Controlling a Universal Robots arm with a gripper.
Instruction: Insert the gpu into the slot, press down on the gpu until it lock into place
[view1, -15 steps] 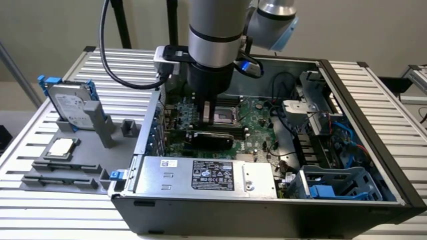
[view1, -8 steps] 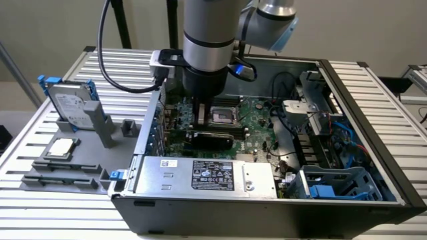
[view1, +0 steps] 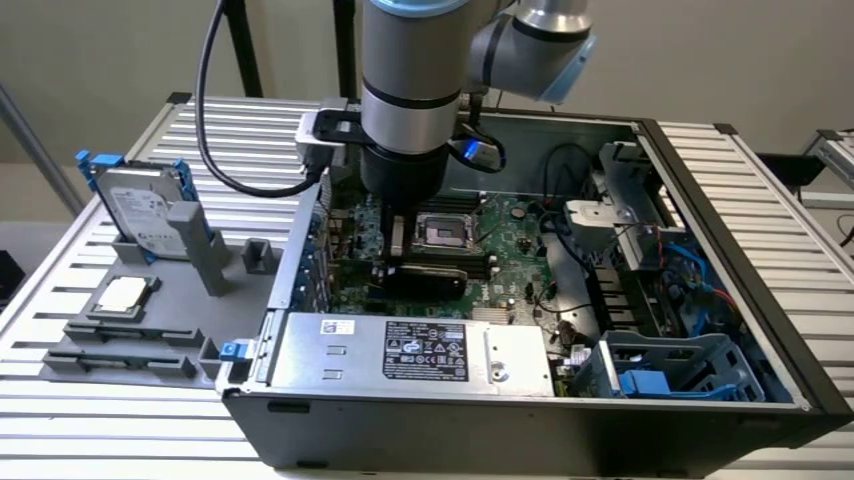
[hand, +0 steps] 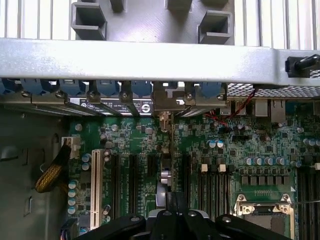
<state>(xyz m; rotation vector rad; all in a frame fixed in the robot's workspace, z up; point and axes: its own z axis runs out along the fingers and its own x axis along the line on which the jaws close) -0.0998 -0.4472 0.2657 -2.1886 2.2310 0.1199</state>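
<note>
The arm (view1: 407, 90) reaches down into the open case (view1: 534, 430). The case lies on its side on the slatted surface (view1: 107, 420). The jaws are low over the green board (view1: 514, 235), near the case wall on the exterior view's left.

The gpu (view1: 434, 280) stands on its edge on the board, right under the jaws. In the wrist view the gpu (hand: 172, 145) looks like a thin dark line. It runs from the jaws across the board (hand: 135, 135) to a silver plate (hand: 167, 97) at the case wall. The jaws are pressed close together, at the top edge of the gpu.

The slot is hidden under the gpu, so I cannot tell if the gpu is all the way in.

A silver box (view1: 414, 350) sits in the case just beside the gpu. A drive (view1: 140, 210) stands on the surface outside the case.
</note>
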